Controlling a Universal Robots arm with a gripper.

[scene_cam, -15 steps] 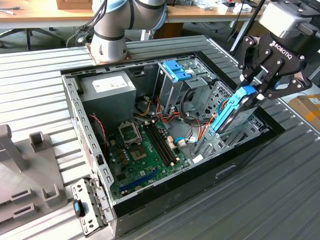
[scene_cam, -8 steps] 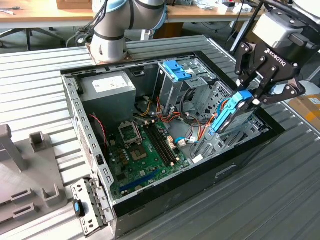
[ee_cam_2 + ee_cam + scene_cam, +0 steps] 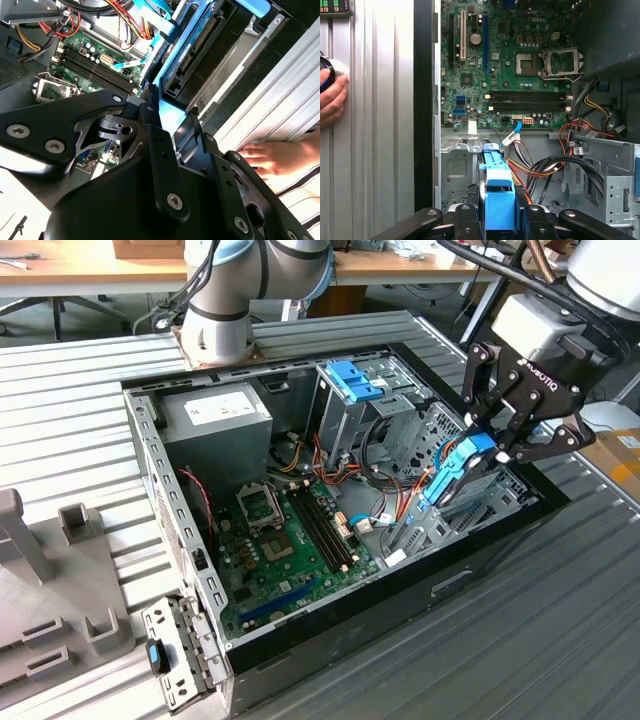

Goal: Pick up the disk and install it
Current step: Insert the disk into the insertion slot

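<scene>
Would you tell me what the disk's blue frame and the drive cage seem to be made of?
The disk: blue frame looks like moulded plastic, smooth, slightly glossy. The drive cage: probably bare sheet metal, dull grey, punched holes and folded edges.

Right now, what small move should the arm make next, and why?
Probably lower the disk slightly into the metal bay beneath it: the jaws are shut on its blue upper end, it hangs tilted, and it is not yet seated.

Silver-grey arm, blue joint cap, black fingers.
</scene>
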